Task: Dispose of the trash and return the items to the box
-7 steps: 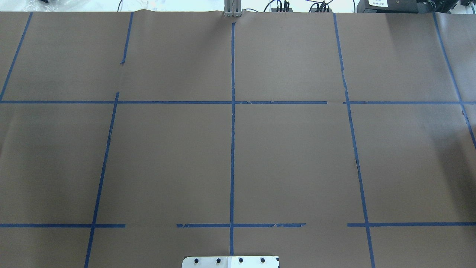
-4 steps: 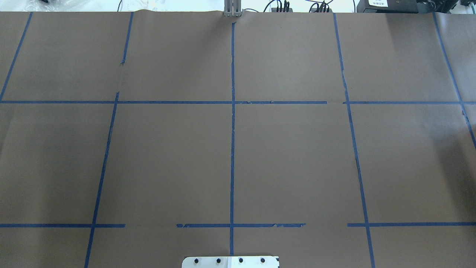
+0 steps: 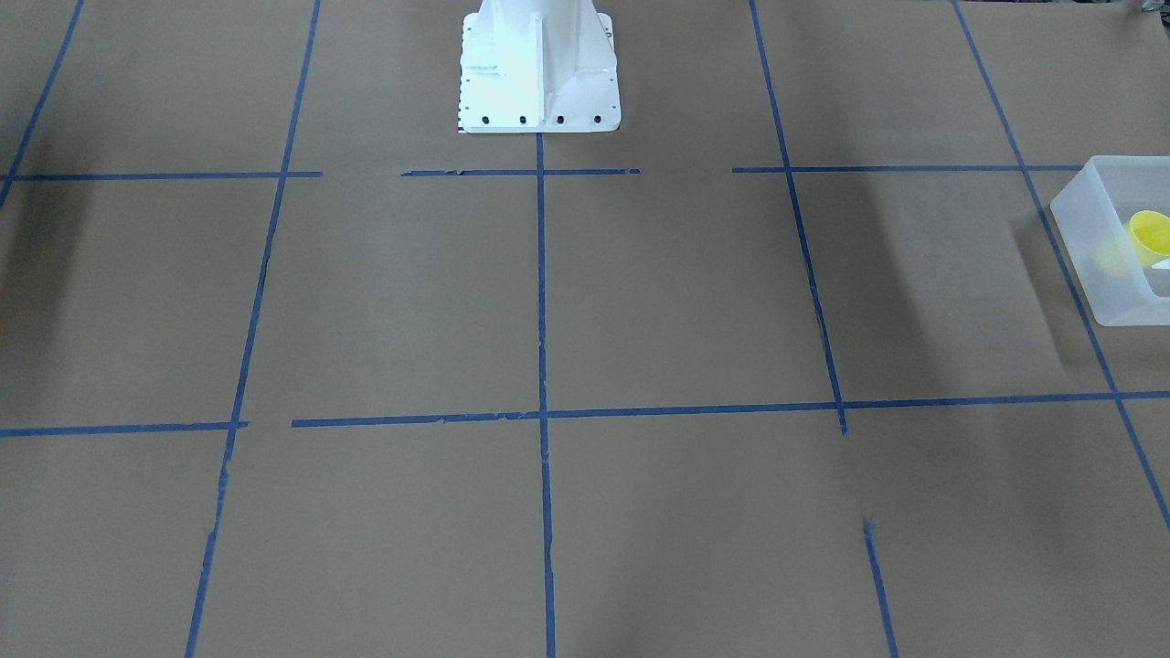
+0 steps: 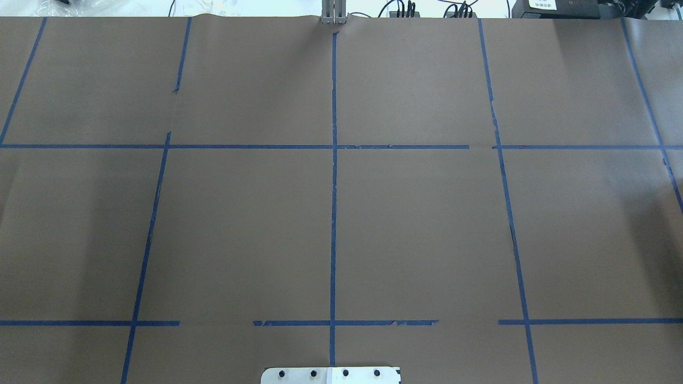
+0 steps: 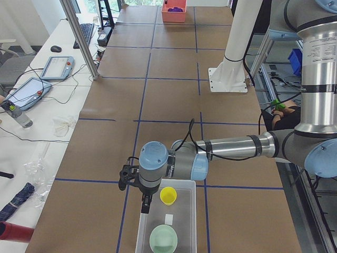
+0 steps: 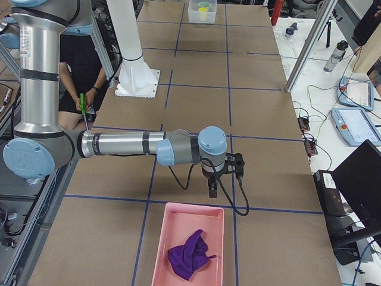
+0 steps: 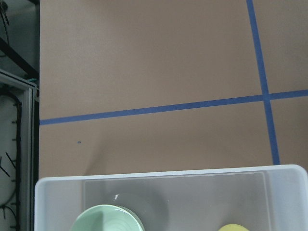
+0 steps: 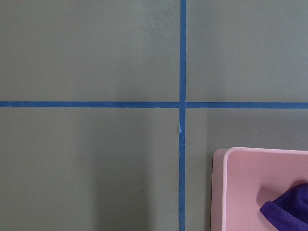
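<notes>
Frosted plastic box (image 3: 1092, 265), matt paper table (image 4: 427, 224)

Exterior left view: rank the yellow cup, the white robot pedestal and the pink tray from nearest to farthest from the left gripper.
1. yellow cup, in the box beside the left gripper.
2. white robot pedestal, mid-table.
3. pink tray, far end of the table.

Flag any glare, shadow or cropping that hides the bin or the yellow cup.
Front-facing: the box and yellow cup are cut off by the right edge; soft shadows streak the paper. Overhead: white glare beyond the far edge, neither thing in frame. Left wrist: sharp, only the cup's rim shows at the bottom. Exterior left: clear, cup fully visible.
</notes>
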Robot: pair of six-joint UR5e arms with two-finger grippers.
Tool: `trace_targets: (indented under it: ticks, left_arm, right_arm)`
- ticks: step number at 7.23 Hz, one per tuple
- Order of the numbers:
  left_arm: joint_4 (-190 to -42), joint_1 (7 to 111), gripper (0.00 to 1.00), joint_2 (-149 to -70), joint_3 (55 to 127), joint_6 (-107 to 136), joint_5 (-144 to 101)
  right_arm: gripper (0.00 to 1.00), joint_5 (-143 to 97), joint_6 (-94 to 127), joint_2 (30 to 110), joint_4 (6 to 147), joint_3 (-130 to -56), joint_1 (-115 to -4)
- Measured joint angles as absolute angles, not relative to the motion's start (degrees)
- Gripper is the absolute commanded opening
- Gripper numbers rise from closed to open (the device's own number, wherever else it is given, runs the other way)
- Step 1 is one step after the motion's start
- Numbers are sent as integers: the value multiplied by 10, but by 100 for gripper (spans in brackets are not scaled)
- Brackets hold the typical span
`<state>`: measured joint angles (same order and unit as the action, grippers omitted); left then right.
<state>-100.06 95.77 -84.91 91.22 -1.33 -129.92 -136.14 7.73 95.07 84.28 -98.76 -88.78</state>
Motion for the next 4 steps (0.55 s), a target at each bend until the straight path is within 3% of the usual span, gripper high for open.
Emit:
trace_targets:
  ticks: [4]
  left_arm:
    - [-962,917,100,-853,945,34,-1312]
  right_arm:
    - [100,-1361,77,953,845,-987,-888]
